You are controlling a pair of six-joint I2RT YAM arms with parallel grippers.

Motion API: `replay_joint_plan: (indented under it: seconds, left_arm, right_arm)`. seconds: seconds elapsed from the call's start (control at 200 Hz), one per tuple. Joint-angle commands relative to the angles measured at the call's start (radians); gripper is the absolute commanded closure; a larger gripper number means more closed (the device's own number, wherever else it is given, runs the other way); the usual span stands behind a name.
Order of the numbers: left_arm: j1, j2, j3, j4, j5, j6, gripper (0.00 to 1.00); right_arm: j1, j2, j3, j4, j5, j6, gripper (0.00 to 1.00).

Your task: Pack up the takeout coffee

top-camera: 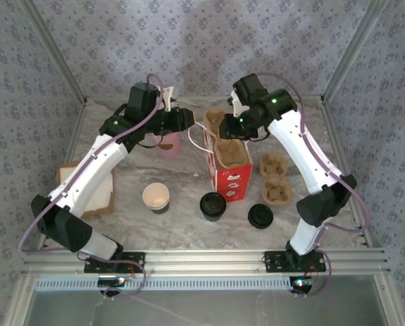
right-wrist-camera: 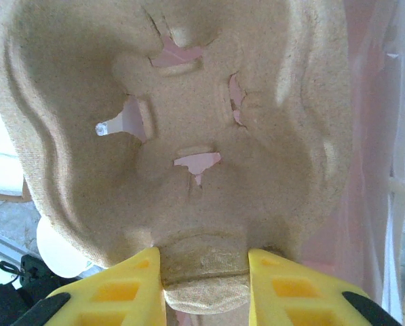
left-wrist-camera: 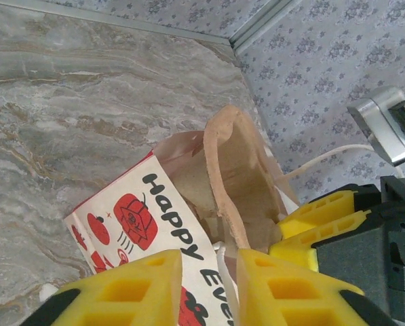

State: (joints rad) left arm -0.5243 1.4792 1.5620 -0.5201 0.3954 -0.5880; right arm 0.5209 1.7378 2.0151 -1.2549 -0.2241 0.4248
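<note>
Waiting on the marble worktop (top-camera: 188,180): the small dark-walled paper coffee cup (top-camera: 156,197).
Left gripper (left-wrist-camera: 209,272) is at the rim of the red-and-white paper bag (top-camera: 229,178), grip unclear; right gripper (right-wrist-camera: 205,272) clamps the brown moulded-pulp carrier (right-wrist-camera: 188,136) at the bag mouth. A snagged edge could topple the bag.

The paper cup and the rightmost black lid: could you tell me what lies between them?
In the top view, a black-topped cup stands between the paper cup and that lid.

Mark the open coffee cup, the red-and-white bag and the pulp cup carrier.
open coffee cup (top-camera: 156,195), top external view, cream inside.
red-and-white bag (top-camera: 233,179), top external view, printed front wall.
pulp cup carrier (top-camera: 230,152), top external view, well at the bag's mouth.
</note>
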Motion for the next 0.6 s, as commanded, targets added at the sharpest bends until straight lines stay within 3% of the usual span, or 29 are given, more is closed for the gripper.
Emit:
replay_joint_plan:
  seconds: [0.0, 0.29, 0.595]
  left_arm:
    - [-0.009, -0.037, 0.000, 0.034, -0.007, 0.007, 0.76]
    - [-0.009, -0.053, -0.017, 0.035, -0.029, 0.008, 0.85]
    - [-0.009, -0.104, -0.055, 0.023, -0.075, 0.011, 0.86]
  right_arm:
    - [0.010, 0.017, 0.016, -0.033, 0.013, -0.022, 0.69]
    - [0.015, 0.022, 0.012, -0.046, 0.036, -0.029, 0.69]
    - [0.016, 0.012, -0.003, -0.049, 0.049, -0.035, 0.69]
